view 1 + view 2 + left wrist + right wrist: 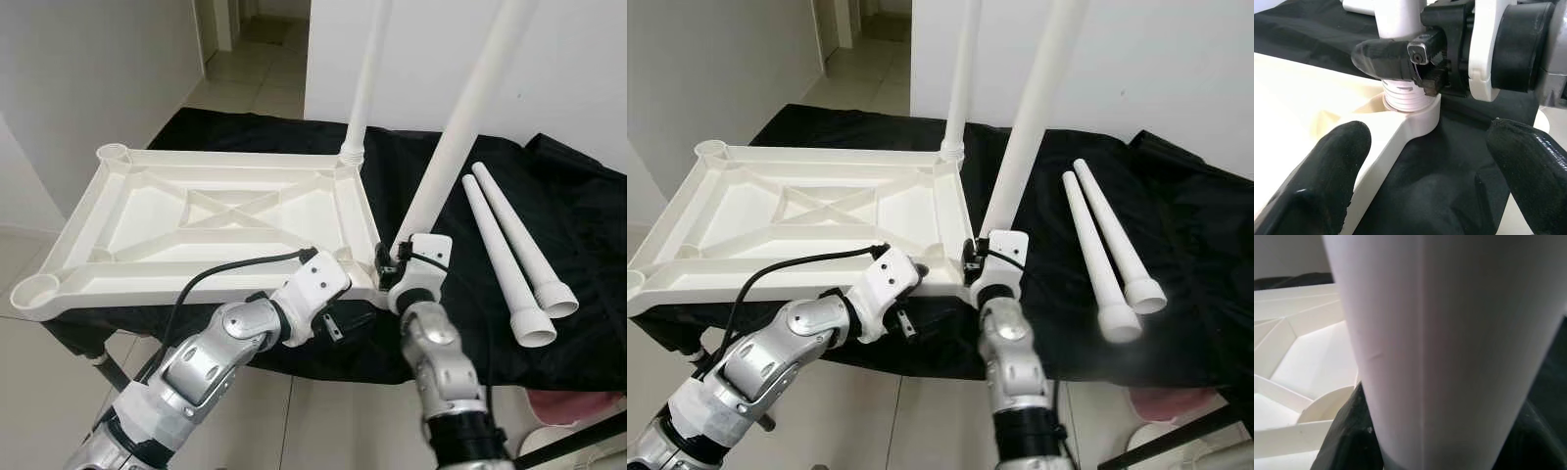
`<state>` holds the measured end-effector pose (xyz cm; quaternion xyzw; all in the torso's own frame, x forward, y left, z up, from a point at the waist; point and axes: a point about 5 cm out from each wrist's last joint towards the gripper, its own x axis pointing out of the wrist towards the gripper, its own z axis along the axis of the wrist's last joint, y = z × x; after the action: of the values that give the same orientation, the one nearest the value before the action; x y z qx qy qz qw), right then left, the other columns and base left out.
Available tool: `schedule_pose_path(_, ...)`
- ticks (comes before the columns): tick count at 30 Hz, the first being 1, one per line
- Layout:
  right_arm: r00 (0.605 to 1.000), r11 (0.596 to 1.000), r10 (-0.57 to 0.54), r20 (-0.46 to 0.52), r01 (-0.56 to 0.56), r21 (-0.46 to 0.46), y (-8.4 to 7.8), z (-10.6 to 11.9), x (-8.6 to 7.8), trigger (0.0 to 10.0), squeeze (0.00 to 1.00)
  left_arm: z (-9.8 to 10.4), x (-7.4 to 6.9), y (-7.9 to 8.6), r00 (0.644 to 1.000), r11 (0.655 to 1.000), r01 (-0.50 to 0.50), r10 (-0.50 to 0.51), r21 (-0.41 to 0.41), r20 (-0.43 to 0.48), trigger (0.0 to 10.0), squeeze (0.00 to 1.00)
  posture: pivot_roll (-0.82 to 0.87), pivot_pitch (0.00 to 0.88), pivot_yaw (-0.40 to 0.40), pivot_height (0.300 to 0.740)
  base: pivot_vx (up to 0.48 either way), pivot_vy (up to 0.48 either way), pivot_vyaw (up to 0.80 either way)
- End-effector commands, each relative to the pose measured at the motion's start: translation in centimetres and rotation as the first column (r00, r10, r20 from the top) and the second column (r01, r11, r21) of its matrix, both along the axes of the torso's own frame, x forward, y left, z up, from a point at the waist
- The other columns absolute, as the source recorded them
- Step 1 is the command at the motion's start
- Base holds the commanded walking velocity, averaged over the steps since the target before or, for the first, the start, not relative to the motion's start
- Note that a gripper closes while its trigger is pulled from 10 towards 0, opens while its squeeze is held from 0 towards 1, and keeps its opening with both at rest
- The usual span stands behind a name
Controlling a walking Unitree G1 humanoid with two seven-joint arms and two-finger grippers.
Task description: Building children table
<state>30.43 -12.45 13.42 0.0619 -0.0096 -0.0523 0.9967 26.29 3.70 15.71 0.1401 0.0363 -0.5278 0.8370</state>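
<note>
Right gripper (390,262): clamped around leg (456,137) base, at tabletop's near corner socket.
Left gripper (1420,166): fingers spread, just beside that socket.
Tabletop (211,220): upside down on black cloth (578,235).

Both eye views look forward and down from head height, sharing the upturned tabletop (216,220) at eleven o'clock. The left wrist view sits close, facing the corner socket (1413,110). The right wrist view presses against the leg (1449,347).
</note>
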Motion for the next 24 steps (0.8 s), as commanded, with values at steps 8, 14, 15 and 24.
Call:
schedule_pose_path(8, 0.999, 0.998, -0.038, -0.011, 0.038, 0.043, -0.6, 0.1, -0.4, 10.0, 0.0, -0.3, -0.3, 0.0, 0.998, 0.998, 0.066, -0.066, 0.016, -0.022, 10.0, 0.0, 0.0, 0.0, -0.045, 0.74, 0.0, 0.0, 0.0)
schedule_pose_path(14, 0.999, 0.998, -0.035, 0.011, 0.034, 0.044, -1.0, 0.5, -0.3, 10.0, 1.0, -0.3, -0.2, -0.1, 0.998, 0.998, 0.065, -0.064, 0.014, -0.021, 10.0, 0.0, 0.0, 0.0, -0.042, 0.74, 0.0, 0.0, 0.0)
schedule_pose_path(15, 0.999, 0.999, -0.028, 0.022, 0.027, 0.033, -1.3, 0.6, -0.2, 10.0, 1.0, -0.3, -0.1, -0.1, 0.998, 0.998, 0.064, -0.064, 0.014, -0.021, 10.0, 0.0, 0.0, 0.0, -0.043, 0.74, 0.0, 0.0, 0.0)
schedule_pose_path(24, 0.986, 0.987, 0.156, 0.057, -0.155, -0.033, -2.3, 1.2, 0.7, 10.0, 0.0, -0.2, 0.1, -0.1, 0.998, 0.998, 0.061, -0.061, 0.014, -0.016, 10.0, 0.0, 0.0, 0.0, -0.037, 0.74, 0.0, 0.0, 0.0)
